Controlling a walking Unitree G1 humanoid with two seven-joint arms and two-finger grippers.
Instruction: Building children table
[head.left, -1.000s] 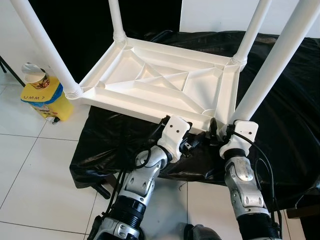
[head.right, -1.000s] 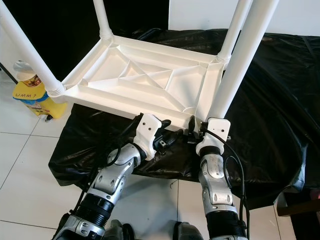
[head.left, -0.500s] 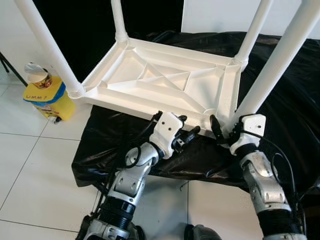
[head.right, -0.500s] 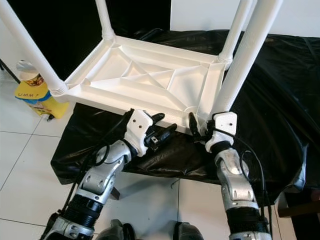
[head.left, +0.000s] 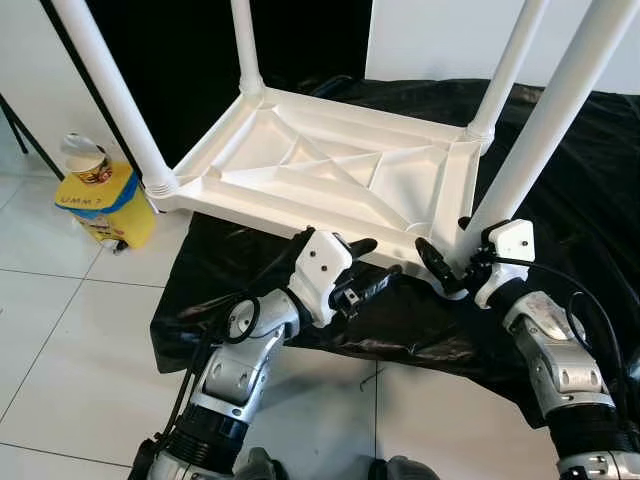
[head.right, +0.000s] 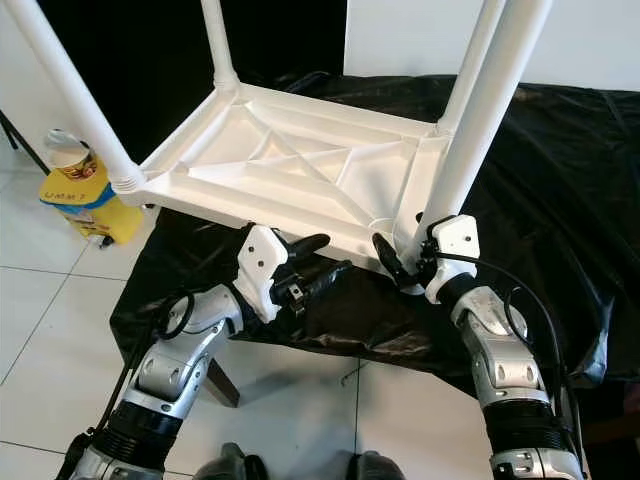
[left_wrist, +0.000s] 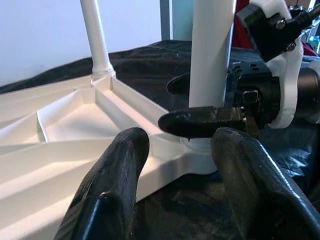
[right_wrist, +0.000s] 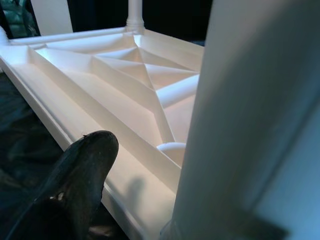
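From the head camera I see the white plastic children table (head.left: 330, 170) upside down on crinkled black sheeting (head.left: 560, 150), ribbed underside up, four round legs standing. My left pincer (head.left: 372, 268) sits just off the near rim, fingers apart, holding nothing. My right pincer (head.left: 438, 268) is at the near right leg (head.left: 540, 130) — one finger either side, not clamped.

Left wrist: glossy black fingers (left_wrist: 115, 190) spread before the rim.

Right wrist: smooth leg right alongside.

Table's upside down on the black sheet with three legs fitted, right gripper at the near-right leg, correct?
Not three: the left eye view shows four legs on the upturned table. The rest holds: it lies on the black sheet, with the right gripper at the near-right leg.
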